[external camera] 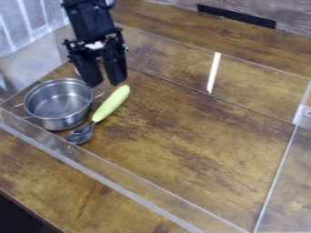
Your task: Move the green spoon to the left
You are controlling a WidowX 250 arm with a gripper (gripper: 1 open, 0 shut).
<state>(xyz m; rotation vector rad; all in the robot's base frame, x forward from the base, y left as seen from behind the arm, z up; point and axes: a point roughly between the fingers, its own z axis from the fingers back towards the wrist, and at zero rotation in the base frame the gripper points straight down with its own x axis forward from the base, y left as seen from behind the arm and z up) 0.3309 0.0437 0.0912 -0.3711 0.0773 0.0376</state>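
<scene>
The green spoon (105, 107) lies on the wooden table with its yellow-green handle pointing up-right and its shiny metal bowl (82, 134) at the lower left, touching the steel pot (58, 103). My gripper (100, 80) hangs just above and behind the handle's upper end, apart from it. Its two black fingers (86, 69) point down with a visible gap between them, open and holding nothing.
A clear acrylic wall (145, 196) frames the work area along the front, left and right. The round steel pot stands at the far left by the corner. Bare wood stretches to the right of the spoon (206, 127).
</scene>
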